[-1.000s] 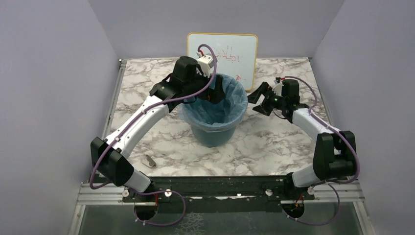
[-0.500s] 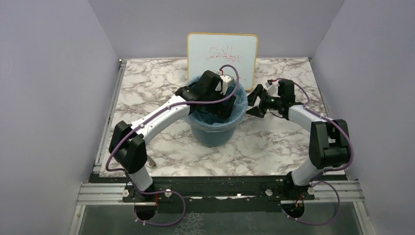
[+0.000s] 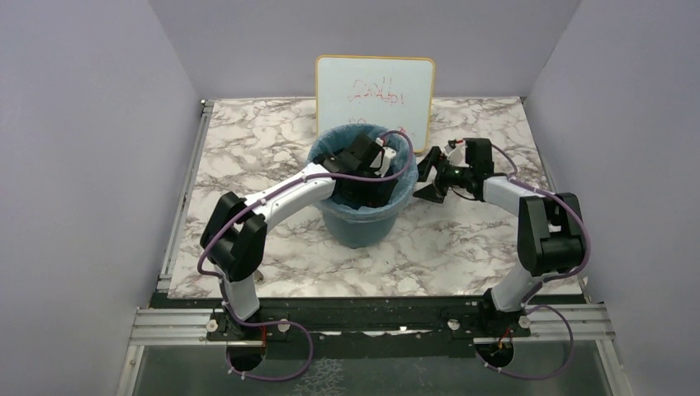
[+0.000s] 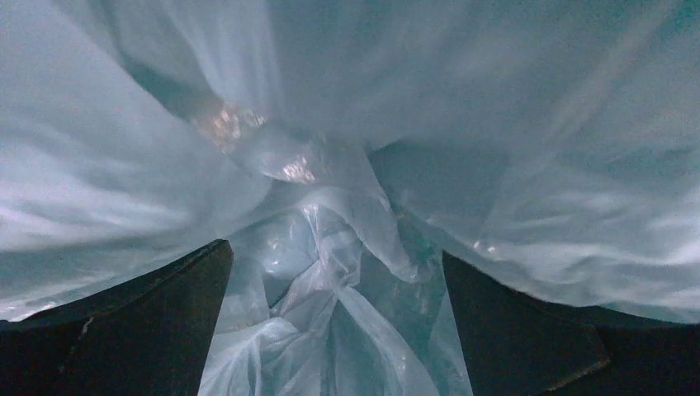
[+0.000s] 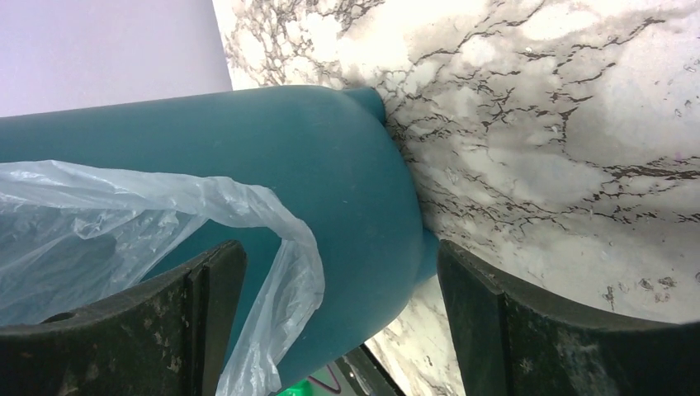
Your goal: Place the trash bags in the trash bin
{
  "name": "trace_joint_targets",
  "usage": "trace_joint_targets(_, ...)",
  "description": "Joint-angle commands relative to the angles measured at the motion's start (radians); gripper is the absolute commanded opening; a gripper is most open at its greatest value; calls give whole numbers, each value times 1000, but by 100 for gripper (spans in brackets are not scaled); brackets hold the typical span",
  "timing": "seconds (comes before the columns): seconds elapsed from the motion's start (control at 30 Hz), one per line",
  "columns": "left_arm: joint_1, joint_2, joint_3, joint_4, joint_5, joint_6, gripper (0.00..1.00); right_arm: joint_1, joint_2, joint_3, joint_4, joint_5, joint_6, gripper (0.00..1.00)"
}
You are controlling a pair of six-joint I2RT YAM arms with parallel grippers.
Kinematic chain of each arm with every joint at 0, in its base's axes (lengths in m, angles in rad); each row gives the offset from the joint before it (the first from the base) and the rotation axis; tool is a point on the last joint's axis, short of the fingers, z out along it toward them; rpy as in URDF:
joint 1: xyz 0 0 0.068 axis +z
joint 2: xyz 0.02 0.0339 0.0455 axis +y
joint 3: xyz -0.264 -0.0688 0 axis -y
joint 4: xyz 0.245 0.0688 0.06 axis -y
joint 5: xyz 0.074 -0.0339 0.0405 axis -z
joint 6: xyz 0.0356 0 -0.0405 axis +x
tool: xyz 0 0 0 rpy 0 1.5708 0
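The teal-blue trash bin stands mid-table with the light-blue trash bag lining it and folded over its rim. My left gripper is down inside the bin, jaws open, with crumpled bag plastic between and ahead of the fingers. My right gripper is open beside the bin's right rim. In the right wrist view the bin's wall and the bag's hanging edge lie between its open fingers.
A whiteboard with red scribbles stands behind the bin. A small grey object lies on the marble table near the left arm's base. Purple walls enclose both sides and the back.
My left gripper has dropped from above the bin's far rim down into the bin. My right gripper has shifted left, closer to the bin's right rim.
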Motion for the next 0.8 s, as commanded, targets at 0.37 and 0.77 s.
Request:
trace_joint_targets(0.37,-15,101,-93,-13,40,110,97,11,1,-45,146,-2,128,89)
trace_joint_targets(0.77,-18,180,-142,-10,76,146,93,39,50,10,-12,15,2,89)
